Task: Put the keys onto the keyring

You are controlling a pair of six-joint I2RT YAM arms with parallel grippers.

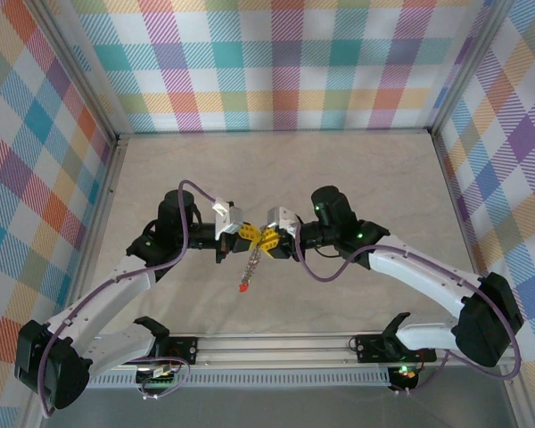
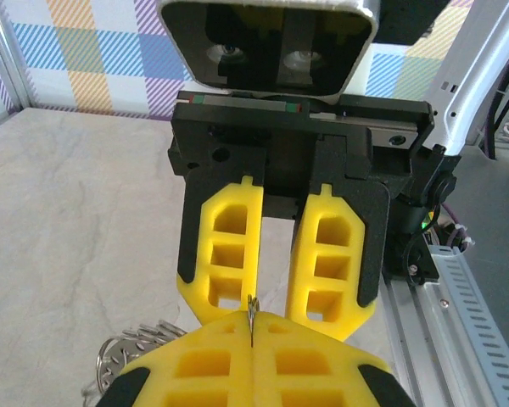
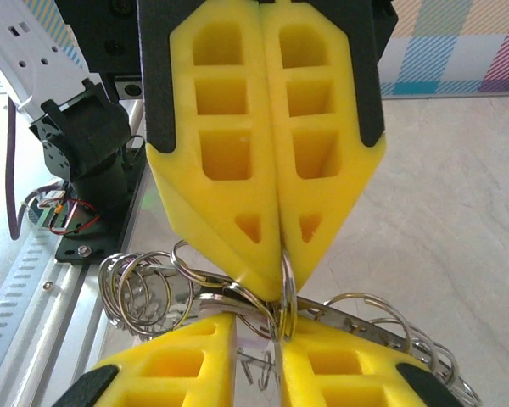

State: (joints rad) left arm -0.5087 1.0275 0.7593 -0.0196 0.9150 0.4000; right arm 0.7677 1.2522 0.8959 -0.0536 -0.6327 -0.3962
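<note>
— At the top end of the keyring (image 3: 140, 288), what is being held?

— One thin loop is pinched there by the left gripper (image 3: 280, 273). Its yellow fingers are pressed tight together on that loop.

— And the right gripper (image 3: 259, 329)?

— It is set at the same spot of the keyring, from the other side, nose to nose. Its fingers are a little apart, and loops lie in the gap. Whether any loop is squeezed by them cannot be told.

— Where is a key?

— One red key (image 1: 242, 288) is seen at the far bottom end of the keyring, which trails down from the pinch over the table (image 1: 276, 169).

— How should this step be done well?

— A loop looks ready to be pried open. The pinch should be kept firm, and the loop should be pulled apart slowly. With a hard tug, the thin wire could slip out, or the whole bunch could be set swinging.

— Is there room to move?

— Lots of bare table is found beyond the keyring and on both sides of it. On its near side, the metal rail (image 1: 276, 343) is close, so moves should be kept away from there. The checked walls (image 1: 276, 62) are well apart from the keyring.
</note>
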